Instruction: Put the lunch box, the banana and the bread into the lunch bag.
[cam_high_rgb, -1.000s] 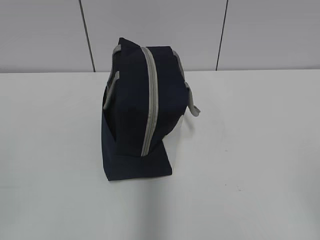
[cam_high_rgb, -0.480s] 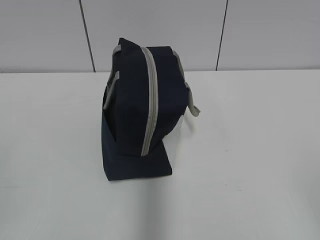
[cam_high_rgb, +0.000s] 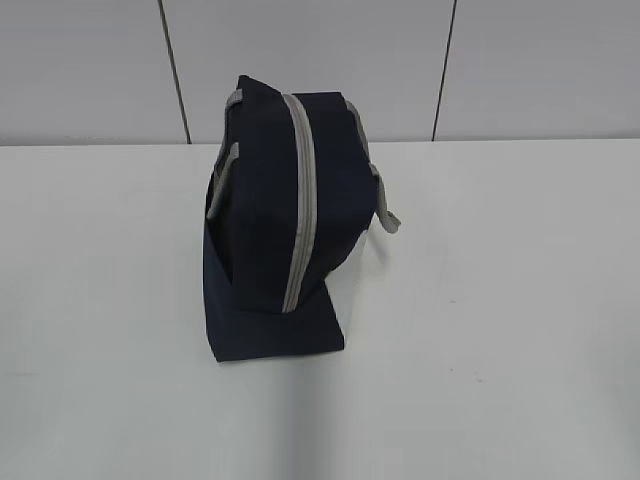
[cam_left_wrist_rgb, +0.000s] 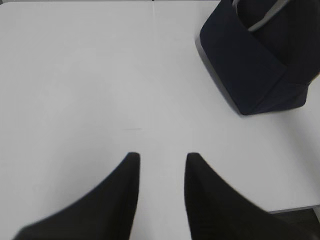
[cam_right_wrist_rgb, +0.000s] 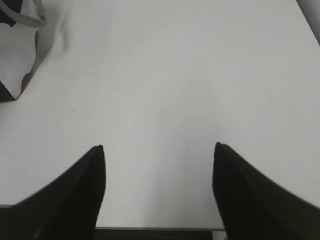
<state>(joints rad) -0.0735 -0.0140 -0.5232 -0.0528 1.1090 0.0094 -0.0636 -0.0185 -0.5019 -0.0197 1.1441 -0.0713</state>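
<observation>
The lunch bag (cam_high_rgb: 265, 240) looks like matt navy cloth — soft, creased at its base — with pale grey woven straps (cam_high_rgb: 388, 205). The table (cam_high_rgb: 500, 300) is smooth, matt white.

Left end effector (cam_left_wrist_rgb: 162, 157): two matte black fingers (cam_left_wrist_rgb: 122, 192), broad at the base and tapering to blunt, rounded tips, with smooth unmarked surfaces. Right end effector (cam_right_wrist_rgb: 159, 147): the same black, wedge-shaped fingers (cam_right_wrist_rgb: 75, 192), inner edges nearly straight and outer edges sloping away. No cables, screws or labels can be made out on either pair.
</observation>
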